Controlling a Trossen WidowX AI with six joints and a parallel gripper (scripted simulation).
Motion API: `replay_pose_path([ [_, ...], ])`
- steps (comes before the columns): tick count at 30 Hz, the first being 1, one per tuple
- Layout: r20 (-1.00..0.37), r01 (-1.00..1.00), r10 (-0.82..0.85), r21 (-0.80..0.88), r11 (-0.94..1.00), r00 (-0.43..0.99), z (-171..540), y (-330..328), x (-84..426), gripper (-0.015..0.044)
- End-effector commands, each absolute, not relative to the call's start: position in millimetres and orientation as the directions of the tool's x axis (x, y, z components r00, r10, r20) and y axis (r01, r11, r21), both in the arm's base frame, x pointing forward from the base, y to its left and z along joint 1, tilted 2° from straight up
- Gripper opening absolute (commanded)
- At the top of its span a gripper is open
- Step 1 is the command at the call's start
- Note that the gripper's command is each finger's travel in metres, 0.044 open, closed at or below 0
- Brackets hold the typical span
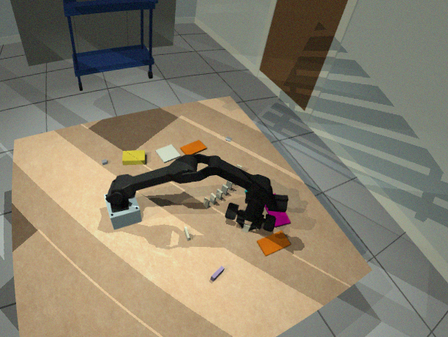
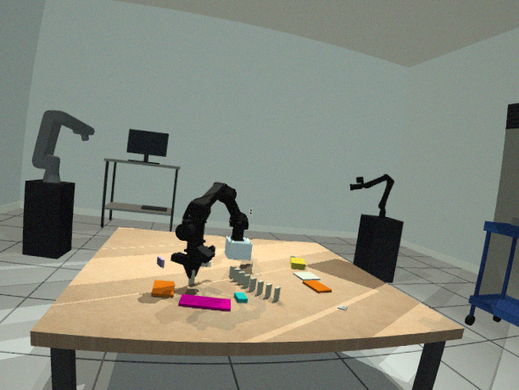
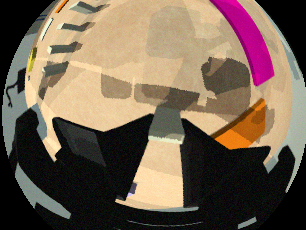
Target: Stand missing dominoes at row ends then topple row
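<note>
Clenching a domino at the tabletop

The jaws [image 1: 247, 226] [image 2: 192, 275] are closed on a pale domino [image 1: 246, 228] [image 2: 192, 280] [image 3: 166, 126], upright (its lower end is low over the surface; contact cannot be confirmed). It is well apart from the standing row [image 1: 219, 194] [image 2: 253, 284] [image 3: 61, 49]. A second pale domino [image 1: 187, 234] lies nearer the base.

The wood-toned tabletop [image 1: 73, 278] [image 2: 254, 331] [image 3: 120, 37] carries bands of light and shadow. A magenta slab [image 1: 282, 219] [image 2: 204, 303] [image 3: 254, 45] and an orange block [image 1: 274, 243] [image 2: 163, 288] [image 3: 247, 131] lie near the jaws; a yellow block [image 1: 134, 157] [image 2: 298, 263] lies well apart.

The room has a tiled floor [image 1: 176, 77] [image 2: 148, 369], pale walls [image 1: 366, 22] [image 2: 254, 106] and a brown door panel [image 1: 304, 40]. A blue cart [image 1: 113, 60] [image 2: 500, 229] stands beyond the tabletop. A monitor [image 2: 147, 142] rests on a shelf unit [image 2: 142, 164], between two further arms on black pedestals.
</note>
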State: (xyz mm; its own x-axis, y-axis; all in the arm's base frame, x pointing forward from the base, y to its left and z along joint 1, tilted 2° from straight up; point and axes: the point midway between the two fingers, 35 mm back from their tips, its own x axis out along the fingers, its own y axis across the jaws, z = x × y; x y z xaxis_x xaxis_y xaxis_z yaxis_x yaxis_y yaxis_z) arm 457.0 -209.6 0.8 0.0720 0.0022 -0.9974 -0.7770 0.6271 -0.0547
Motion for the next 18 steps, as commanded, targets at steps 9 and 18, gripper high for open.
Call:
replay_pose_path([
  [9,-0.993,-0.763,-0.007,-0.093,0.640,0.116,49.9,-212.0,456.7,0.0107],
  [18,-0.981,-0.732,-0.016,-0.154,0.664,0.192,136.8,-209.0,443.5,0.0107],
])
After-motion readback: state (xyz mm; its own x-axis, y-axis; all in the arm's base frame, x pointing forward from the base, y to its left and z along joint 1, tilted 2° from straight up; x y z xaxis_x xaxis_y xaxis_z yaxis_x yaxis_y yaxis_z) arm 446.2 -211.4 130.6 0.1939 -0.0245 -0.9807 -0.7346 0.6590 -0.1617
